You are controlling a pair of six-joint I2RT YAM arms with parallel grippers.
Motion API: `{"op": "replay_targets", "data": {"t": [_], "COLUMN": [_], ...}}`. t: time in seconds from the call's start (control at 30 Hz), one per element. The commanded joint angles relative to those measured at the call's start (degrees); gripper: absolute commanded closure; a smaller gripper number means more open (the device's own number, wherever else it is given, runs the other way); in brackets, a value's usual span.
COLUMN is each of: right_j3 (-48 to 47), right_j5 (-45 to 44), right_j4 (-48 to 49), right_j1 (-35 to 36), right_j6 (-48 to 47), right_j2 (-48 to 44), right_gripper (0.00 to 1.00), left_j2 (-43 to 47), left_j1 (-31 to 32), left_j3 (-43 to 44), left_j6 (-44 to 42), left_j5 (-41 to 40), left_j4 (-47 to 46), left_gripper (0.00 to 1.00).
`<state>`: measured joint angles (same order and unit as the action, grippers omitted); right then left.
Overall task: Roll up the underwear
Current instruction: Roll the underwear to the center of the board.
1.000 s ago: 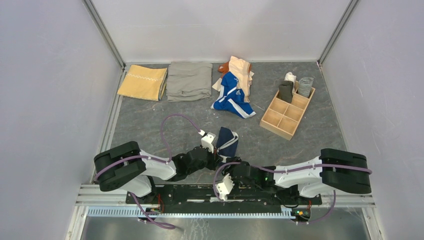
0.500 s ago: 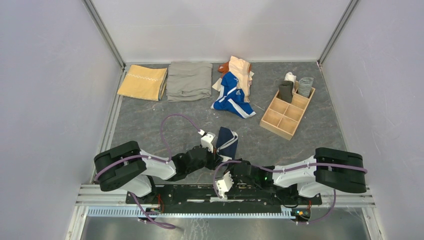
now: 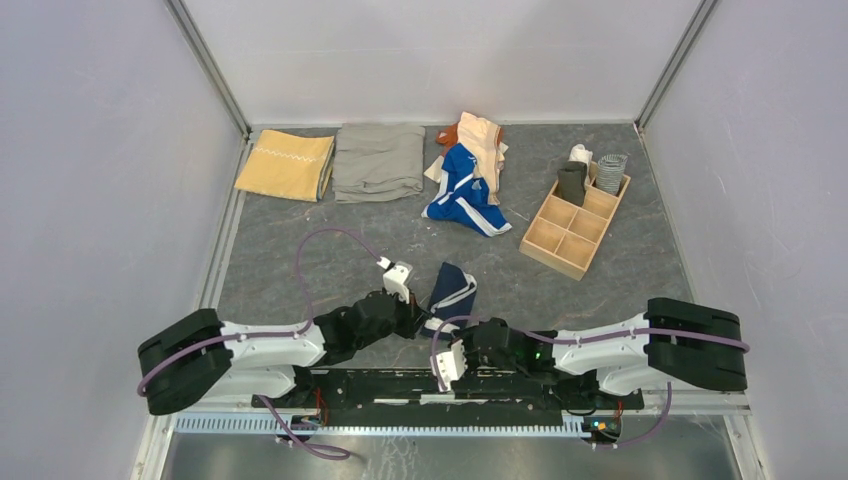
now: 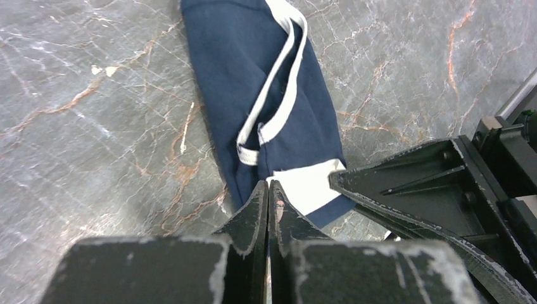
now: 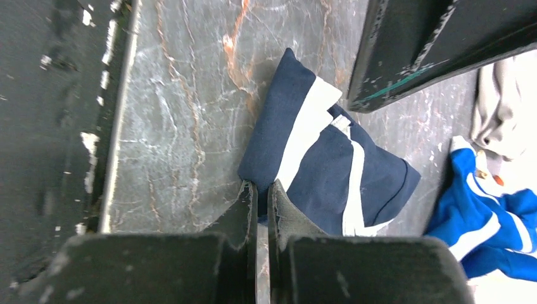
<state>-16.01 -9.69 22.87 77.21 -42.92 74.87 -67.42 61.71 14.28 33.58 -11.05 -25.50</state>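
With the left gripper (image 4: 267,185) pressed together just above the briefs' (image 4: 253,82) hem and the right gripper (image 5: 259,185) nipping a corner, I'd roll evenly, tautly.

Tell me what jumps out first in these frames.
The navy underwear with white trim lies alone at the near side, with the left tool shut empty just above it and the right tool shut on its near edge. Further back in the middle sits a bright blue and peach pile. To the right of that pile, a wooden divider tray holds rolled pieces in its far compartments.
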Motion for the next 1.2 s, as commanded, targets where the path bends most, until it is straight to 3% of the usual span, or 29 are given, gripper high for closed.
{"op": "replay_targets", "data": {"t": [0.0,0.17,0.3,0.53,1.17], "right_j3": [-0.51,0.16,0.44,0.13,10.15], "right_j5": [7.70,12.55,16.06,25.56,38.31], "right_j4": [0.07,3.00,3.96,4.38,19.70], "right_j1": [-0.33,-2.07,-3.88,-8.68,-19.83], "right_j6": [7.81,15.57,21.79,31.39,55.27], "right_j2": [-2.42,-4.23,-4.84,-3.71,-4.30], "right_gripper": [1.00,1.00,1.00,1.00,1.00], "left_j2": [6.45,13.16,16.38,10.44,7.46], "left_j1": [-0.32,-0.31,-0.35,-0.36,-0.28], "left_j3": [0.93,0.80,-0.73,-1.22,3.38], "left_j6": [-1.83,-3.17,-5.17,-5.70,-6.32], "left_j5": [-3.68,-1.83,4.03,12.90,6.45], "left_j4": [8.85,12.45,10.04,4.64,4.99], "left_gripper": [0.98,0.98,0.98,0.98,0.98]}}
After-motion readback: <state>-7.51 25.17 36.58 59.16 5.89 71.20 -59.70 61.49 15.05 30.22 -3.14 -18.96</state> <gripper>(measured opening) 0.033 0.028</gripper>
